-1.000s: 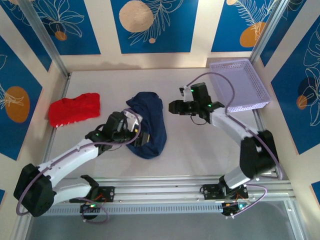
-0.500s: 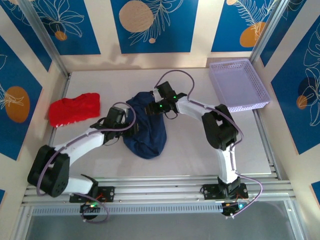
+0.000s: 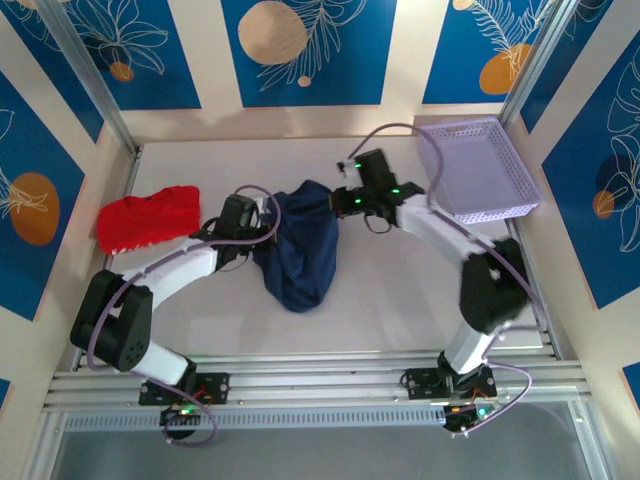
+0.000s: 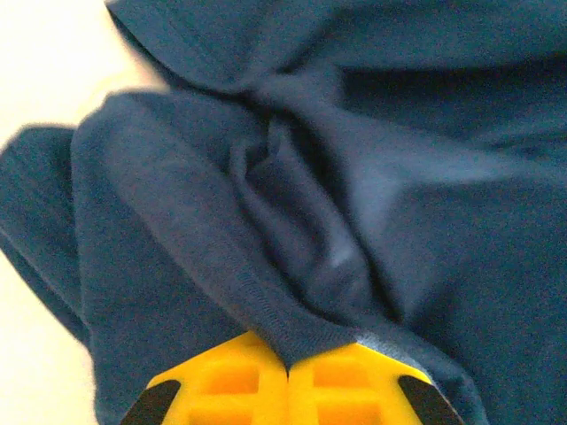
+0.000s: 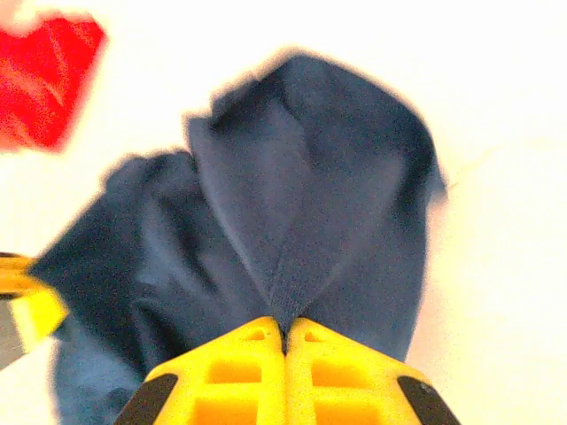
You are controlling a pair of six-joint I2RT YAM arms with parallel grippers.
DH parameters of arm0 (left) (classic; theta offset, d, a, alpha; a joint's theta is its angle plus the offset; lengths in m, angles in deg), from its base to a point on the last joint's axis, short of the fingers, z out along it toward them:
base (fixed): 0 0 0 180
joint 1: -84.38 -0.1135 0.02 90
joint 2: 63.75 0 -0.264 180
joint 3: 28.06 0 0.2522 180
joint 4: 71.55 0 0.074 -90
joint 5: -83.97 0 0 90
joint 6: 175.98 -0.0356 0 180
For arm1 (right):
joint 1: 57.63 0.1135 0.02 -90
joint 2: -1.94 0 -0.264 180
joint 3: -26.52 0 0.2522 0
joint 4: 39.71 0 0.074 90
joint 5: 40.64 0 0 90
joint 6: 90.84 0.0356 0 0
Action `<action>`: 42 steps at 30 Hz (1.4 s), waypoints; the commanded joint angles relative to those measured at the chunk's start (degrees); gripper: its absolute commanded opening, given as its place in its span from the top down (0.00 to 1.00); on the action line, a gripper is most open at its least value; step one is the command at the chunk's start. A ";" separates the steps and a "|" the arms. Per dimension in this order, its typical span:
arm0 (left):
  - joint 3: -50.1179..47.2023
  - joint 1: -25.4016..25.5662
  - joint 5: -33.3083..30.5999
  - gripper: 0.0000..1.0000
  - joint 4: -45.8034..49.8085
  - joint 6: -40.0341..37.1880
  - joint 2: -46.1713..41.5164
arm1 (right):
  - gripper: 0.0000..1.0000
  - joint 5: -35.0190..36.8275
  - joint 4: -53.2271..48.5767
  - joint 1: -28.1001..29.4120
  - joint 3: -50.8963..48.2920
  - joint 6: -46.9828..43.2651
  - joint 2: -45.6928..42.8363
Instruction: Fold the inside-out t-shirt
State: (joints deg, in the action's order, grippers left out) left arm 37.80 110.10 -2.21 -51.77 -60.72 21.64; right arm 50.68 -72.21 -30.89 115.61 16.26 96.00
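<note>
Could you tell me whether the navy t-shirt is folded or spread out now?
Neither: the t-shirt lies bunched in a rumpled heap, with the left pincer and right pincer each shut on a fold.

The inside-out t-shirt [image 4: 372, 204] is soft, matt knitted cloth with a stitched hem. The red garment [image 3: 150, 218] is matt cloth too. The left gripper [image 4: 286, 365] and the right gripper [image 5: 285, 329] are smooth yellow plastic. The basket [image 3: 480, 165] is perforated lilac plastic, and the table [image 3: 400, 290] is smooth and matt.

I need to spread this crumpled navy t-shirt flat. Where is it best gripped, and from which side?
Likely its far edge: the navy t-shirt lies bunched, with thick hemmed folds raised there. Take one from each side, as the left tool and right tool pinch now.
</note>
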 commanded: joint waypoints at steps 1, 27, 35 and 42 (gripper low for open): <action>5.20 -0.58 3.02 1.00 -3.08 -1.96 0.79 | 1.00 -1.54 -0.44 -4.27 -9.38 2.02 -15.06; 5.18 -2.19 -8.15 1.00 3.76 -7.26 0.39 | 0.53 6.37 -5.51 -2.73 -29.93 6.69 -25.22; 4.96 -4.33 -10.47 1.00 4.41 -7.41 -1.03 | 0.51 1.07 -7.89 -3.69 -29.23 6.33 -21.59; 3.43 -4.26 -4.49 1.00 2.85 -5.52 -2.39 | 0.41 4.83 -4.84 9.63 -28.22 3.70 -16.36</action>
State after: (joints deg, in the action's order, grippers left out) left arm 42.00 106.34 -9.36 -48.34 -66.87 21.13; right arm 53.81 -78.03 -27.24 85.60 22.25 77.86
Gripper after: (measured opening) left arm 0.040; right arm 0.583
